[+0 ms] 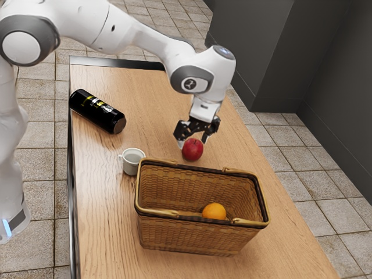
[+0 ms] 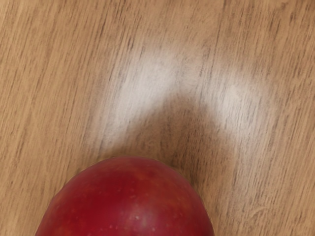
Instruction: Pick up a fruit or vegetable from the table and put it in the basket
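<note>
Tiled floor (image 1: 40,192) surrounds a wood-grain table (image 1: 102,203); dark walls behind. Setup: 1 arm (image 1: 125,29), 1 basket (image 1: 186,237), 2 fruits.

Gripper (image 1: 193,143) points down over the red apple (image 1: 192,150), fingers apart, straddling or just above it; no clamp on the fruit evident. Apple appears to rest on the wood, beside the basket's far long side. Judged purpose: spread fingers allow a descent around the round sides before closing. Off-centre closure could roll it.

Basket stands upright, its mouth facing up to receive a drop from above; handles lie low along the rim, presumably so they do not obstruct. Orange (image 1: 214,211) sits inside, so 1 fruit is in already. Mug (image 1: 131,165) stands upright near a basket corner; contact between the 2 uncertain. Black bottle (image 1: 97,111) lies on its side, well apart from the work.

Obscured: the orange's underside, behind the basket's near wall; bottle label, unreadable. Wrist view cuts off the lower part of the apple. Exact fingertip-to-skin contact cannot be resolved. Soft shadow on the wood beside the fruit; its source is not certain.
</note>
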You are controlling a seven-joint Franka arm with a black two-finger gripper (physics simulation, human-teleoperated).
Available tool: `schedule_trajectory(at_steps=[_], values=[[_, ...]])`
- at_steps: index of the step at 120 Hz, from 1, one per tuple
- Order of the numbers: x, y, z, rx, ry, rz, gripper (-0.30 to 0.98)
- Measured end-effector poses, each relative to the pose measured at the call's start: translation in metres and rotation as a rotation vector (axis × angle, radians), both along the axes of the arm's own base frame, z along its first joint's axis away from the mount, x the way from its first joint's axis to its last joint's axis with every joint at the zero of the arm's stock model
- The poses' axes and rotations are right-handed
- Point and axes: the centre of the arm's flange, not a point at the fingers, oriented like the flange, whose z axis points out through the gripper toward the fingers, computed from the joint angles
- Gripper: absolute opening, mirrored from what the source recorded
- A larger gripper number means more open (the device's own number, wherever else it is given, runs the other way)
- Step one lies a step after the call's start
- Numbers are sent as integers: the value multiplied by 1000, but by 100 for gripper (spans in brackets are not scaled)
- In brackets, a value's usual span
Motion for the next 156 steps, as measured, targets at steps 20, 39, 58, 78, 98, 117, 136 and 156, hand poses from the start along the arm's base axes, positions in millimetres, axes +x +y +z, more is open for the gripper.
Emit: schedule_trajectory(at_steps=[20,39,58,78,98,117,136,156], values=[[-1,-24,0,0,0,-43,69],[-1,-28,-1,0,1,-48,69],[0,-10,-1,0,1,-17,69],[1,23,-1,0,1,42,69],[-1,58,-1,0,1,106,69],[-3,82,-1,0,1,150,69],[-4,92,0,0,-1,167,69],[-2,81,0,-1,-4,148,69]])
